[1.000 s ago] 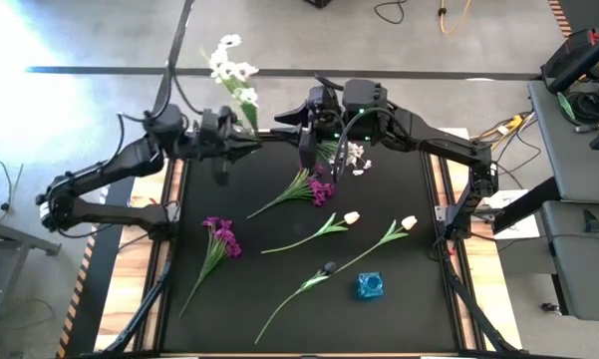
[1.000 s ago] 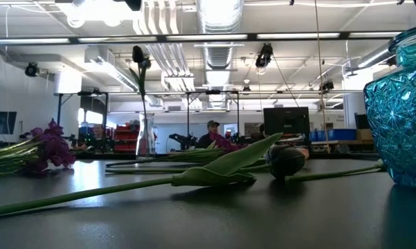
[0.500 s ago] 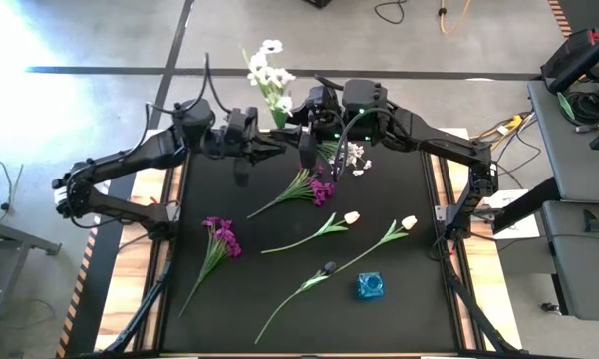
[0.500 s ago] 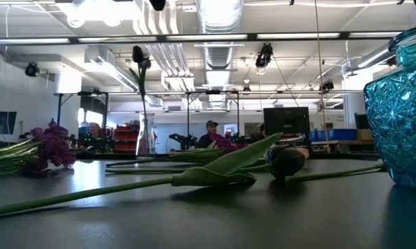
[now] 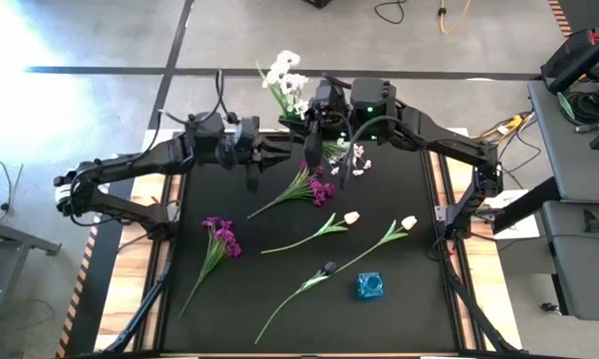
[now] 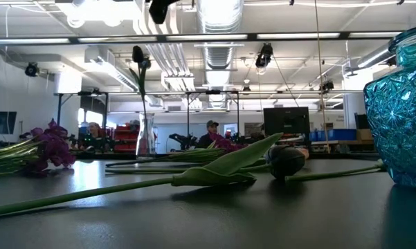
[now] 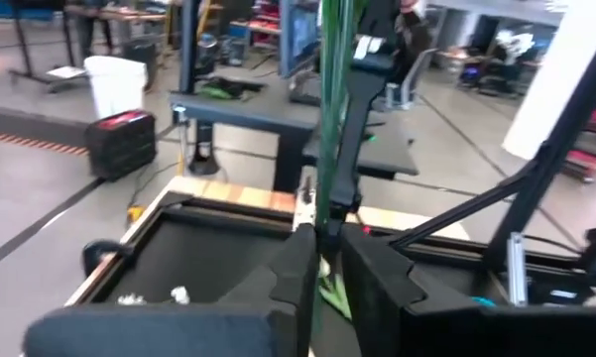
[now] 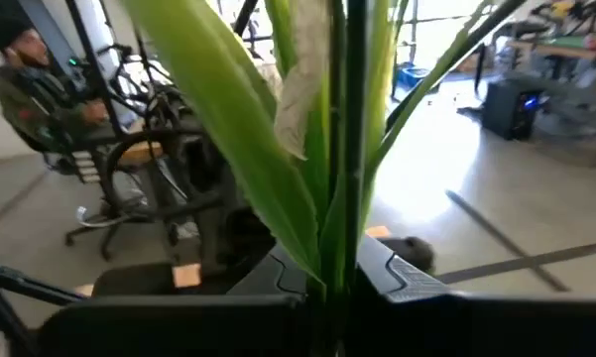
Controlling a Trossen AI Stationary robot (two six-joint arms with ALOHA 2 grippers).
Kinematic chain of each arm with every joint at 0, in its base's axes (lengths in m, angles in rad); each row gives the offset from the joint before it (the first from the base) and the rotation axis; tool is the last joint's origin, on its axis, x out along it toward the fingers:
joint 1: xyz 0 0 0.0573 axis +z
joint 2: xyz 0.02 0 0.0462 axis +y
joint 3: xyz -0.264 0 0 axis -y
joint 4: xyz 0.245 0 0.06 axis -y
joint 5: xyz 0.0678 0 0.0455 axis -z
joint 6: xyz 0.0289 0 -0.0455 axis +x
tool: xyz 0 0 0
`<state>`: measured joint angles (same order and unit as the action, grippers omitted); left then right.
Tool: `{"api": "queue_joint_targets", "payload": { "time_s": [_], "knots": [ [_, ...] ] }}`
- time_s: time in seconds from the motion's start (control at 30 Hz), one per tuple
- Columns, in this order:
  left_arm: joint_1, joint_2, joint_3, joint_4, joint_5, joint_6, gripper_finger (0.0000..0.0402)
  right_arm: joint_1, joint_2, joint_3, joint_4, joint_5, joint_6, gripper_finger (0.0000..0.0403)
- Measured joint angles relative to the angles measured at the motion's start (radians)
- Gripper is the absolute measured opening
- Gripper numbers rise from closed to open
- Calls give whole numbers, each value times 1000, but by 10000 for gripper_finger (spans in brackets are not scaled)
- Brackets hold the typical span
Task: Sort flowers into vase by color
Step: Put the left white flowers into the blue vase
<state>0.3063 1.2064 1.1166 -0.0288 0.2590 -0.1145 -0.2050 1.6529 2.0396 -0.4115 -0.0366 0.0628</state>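
Observation:
A white flower spray with a long green stem is held in the air over the table's far edge, blossoms toward the far side. My left gripper and my right gripper meet at its stem, both shut on it. On the black mat lie another white cluster, two purple sprays, two cream tulips and a dark bud. The blue glass vase stands near the front, seen close up as the vase in the low view. My left gripper pinches the white flower's green stem between its two fingers, which lie across it, coming from the table's left. The flower is clear of the table. My right gripper pinches the stem and leaves between its fingers, coming from the table's right; the stem stands upright through the hold.
The flowers on the mat lie spread from its far side to the near side, stems pointing near-left. Wooden strips border the mat. People sit in the room beyond the table, among desks and chairs.
My left gripper has carried the white flower toward the table's right, up to my right gripper. The stem now stands between the right gripper's fingers. The blossoms have swung rightward along the far edge. The flowers on the mat have not moved.

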Motion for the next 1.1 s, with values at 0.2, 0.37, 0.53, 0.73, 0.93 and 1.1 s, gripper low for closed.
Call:
{"api": "queue_joint_targets", "payload": {
  "time_s": [0.2,0.37,0.53,0.73,0.93,1.1],
  "knots": [
    [-71,-29,-180,198,-91,-83,63,-6,-15,0,-72,15,-34,14],
    [-119,-67,-398,473,-132,-198,65,-5,-18,-2,-135,13,-41,13],
    [-177,-100,-595,637,-210,-324,63,-5,-36,-39,-163,14,-51,13],
    [-272,-137,-694,693,-429,-262,59,21,-93,-142,-141,45,-30,13],
    [-303,-136,-755,743,-505,-274,48,111,-207,-303,-113,219,9,12],
    [-303,-118,-777,738,-495,-276,47,232,-339,-488,-34,357,89,12]
  ]
}}
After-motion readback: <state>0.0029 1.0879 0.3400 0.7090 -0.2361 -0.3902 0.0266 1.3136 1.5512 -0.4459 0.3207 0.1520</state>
